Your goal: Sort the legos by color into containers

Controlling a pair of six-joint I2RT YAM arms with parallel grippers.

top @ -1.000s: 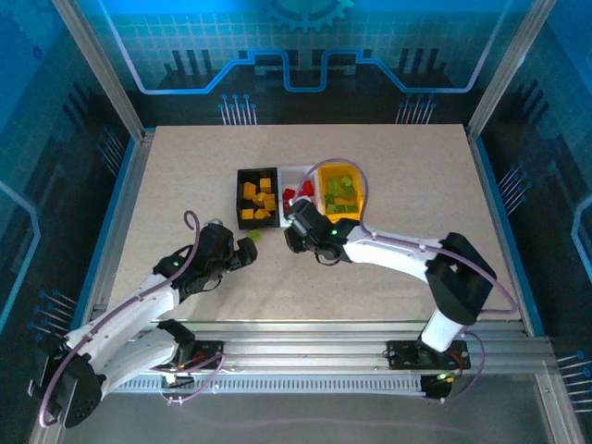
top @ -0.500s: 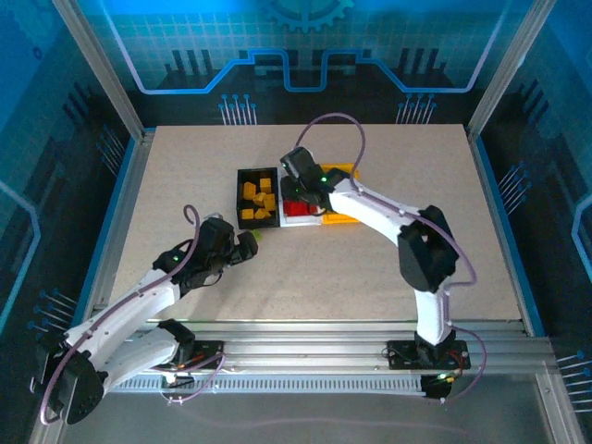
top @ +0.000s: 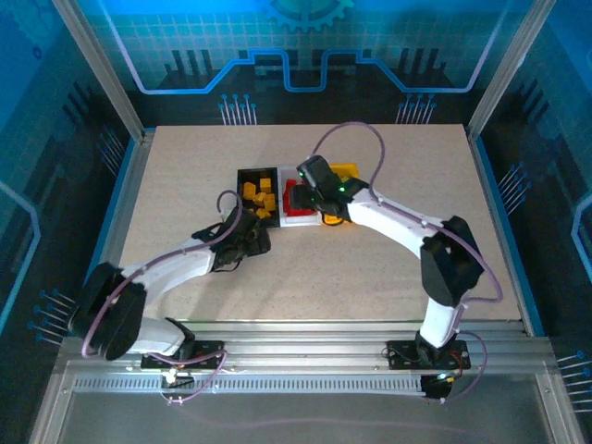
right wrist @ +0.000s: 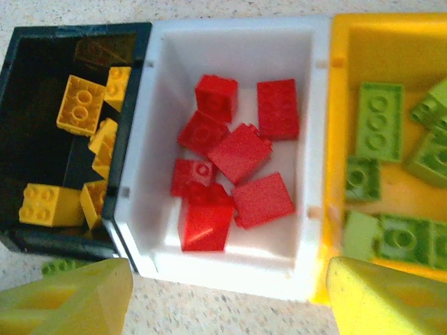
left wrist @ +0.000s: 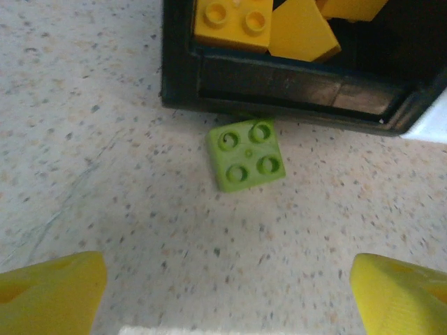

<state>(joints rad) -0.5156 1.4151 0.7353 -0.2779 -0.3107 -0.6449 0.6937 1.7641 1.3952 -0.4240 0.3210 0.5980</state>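
lying just beside black bin (left wrist: 279, 87): green lego (left wrist: 246, 153)

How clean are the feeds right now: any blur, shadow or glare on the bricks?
Left wrist: green brick sharp, with a soft shadow on the table just below it. Right wrist: red bricks slightly soft, black bin dark inside. Top external: blue-tinted surroundings, table evenly lit, bricks tiny.

Three open bins joined in a row.
- Black bin (right wrist: 49, 241): yellow-orange bricks (right wrist: 80, 105), jumbled.
- White bin (right wrist: 230, 276), in the middle: red bricks (right wrist: 241, 153), heaped.
- Yellow bin (right wrist: 391, 56): lime-green bricks (right wrist: 380, 122).

One loose lime-green four-stud brick (left wrist: 246, 153), studs up, on the worktop (left wrist: 105, 174) just beside the black bin's near wall.
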